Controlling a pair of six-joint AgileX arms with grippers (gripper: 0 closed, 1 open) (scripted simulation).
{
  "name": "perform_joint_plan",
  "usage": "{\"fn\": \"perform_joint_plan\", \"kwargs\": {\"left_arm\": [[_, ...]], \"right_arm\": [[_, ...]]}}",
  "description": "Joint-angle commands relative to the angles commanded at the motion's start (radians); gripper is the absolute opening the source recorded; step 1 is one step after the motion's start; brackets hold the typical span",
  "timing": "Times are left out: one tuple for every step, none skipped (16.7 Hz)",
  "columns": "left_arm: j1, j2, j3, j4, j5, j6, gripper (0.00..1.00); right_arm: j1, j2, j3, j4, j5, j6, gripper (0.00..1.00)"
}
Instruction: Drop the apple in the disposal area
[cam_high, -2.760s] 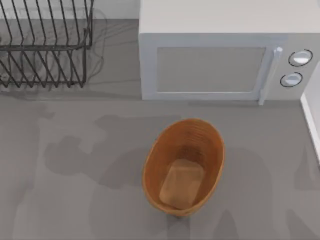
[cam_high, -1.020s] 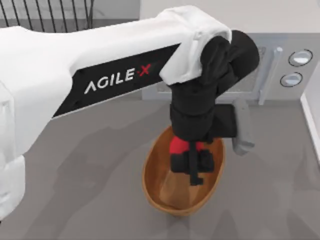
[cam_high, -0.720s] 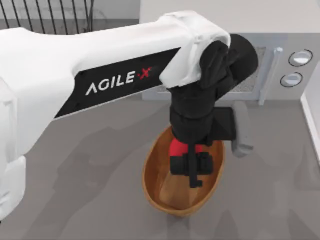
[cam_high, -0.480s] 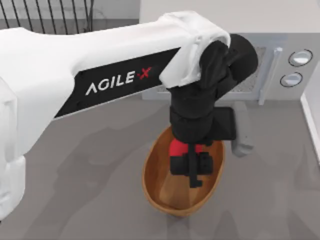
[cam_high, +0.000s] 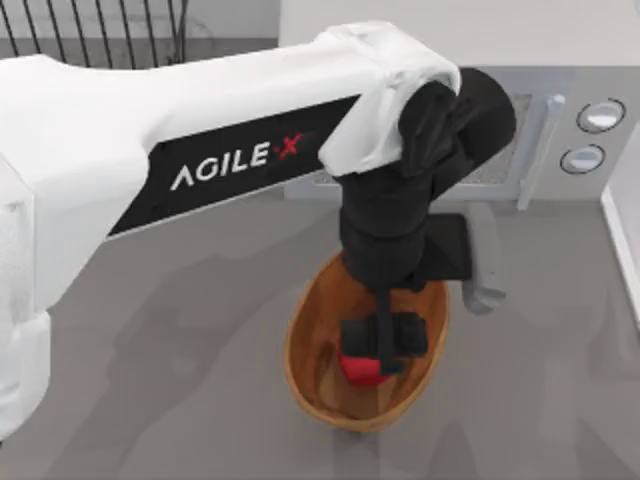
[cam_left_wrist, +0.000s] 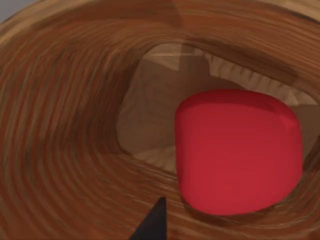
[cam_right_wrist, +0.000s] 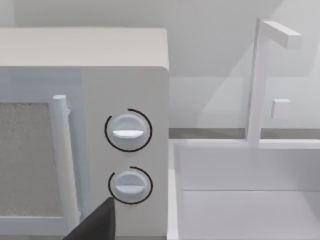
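table (cam_high: 150, 380), grey and flat, is seen from above with a white microwave (cam_high: 590, 80) along its far edge and a black wire rack (cam_high: 90, 25) at the far left corner. the microwave's two round dials (cam_right_wrist: 128, 130) and its door handle (cam_right_wrist: 62, 160) are seen close up in the right wrist view, with a white basin and an upright white frame just beside its right side.

most of the left half of the top view is covered by the left arm (cam_high: 150, 160), white with agilex lettering on a black band, which reaches across from the left and bends down over the middle of the table.

the disposal area (cam_high: 300, 350), an oval orange-brown woven basket, stands on the table in front of the microwave, well apart from the rack. the left gripper (cam_high: 384, 340) hangs directly above the basket's inside, pointing down, with its fingers spread and nothing held between them.

the apple (cam_high: 365, 370), small and bright red, lies inside the basket below the gripper, partly hidden by it from above. in the left wrist view the apple (cam_left_wrist: 239, 152) is seen on the basket's lighter flat bottom, beside the ribbed wall (cam_left_wrist: 60, 150), free of the fingers. whether it is fully settled cannot be told.

a dark fingertip of the right gripper (cam_right_wrist: 95, 225) is seen at the edge of the right wrist view, facing the microwave; its state cannot be told.
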Motion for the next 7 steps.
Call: {"fn": "perform_joint_plan", "kwargs": {"left_arm": [[0.0, 0.0, 0.0, 0.0, 0.0, 0.0, 0.98], [0.0, 0.0, 0.0, 0.0, 0.0, 0.0, 1.0], [0.0, 0.0, 0.0, 0.0, 0.0, 0.0, 1.0], [0.0, 0.0, 0.0, 0.0, 0.0, 0.0, 1.0], [0.0, 0.0, 0.0, 0.0, 0.0, 0.0, 1.0], [0.0, 0.0, 0.0, 0.0, 0.0, 0.0, 1.0], [0.0, 0.0, 0.0, 0.0, 0.0, 0.0, 1.0]], "right_arm": [[0.0, 0.0, 0.0, 0.0, 0.0, 0.0, 1.0], [0.0, 0.0, 0.0, 0.0, 0.0, 0.0, 1.0], [0.0, 0.0, 0.0, 0.0, 0.0, 0.0, 1.0], [0.0, 0.0, 0.0, 0.0, 0.0, 0.0, 1.0], [0.0, 0.0, 0.0, 0.0, 0.0, 0.0, 1.0], [0.0, 0.0, 0.0, 0.0, 0.0, 0.0, 1.0], [0.0, 0.0, 0.0, 0.0, 0.0, 0.0, 1.0]]}}
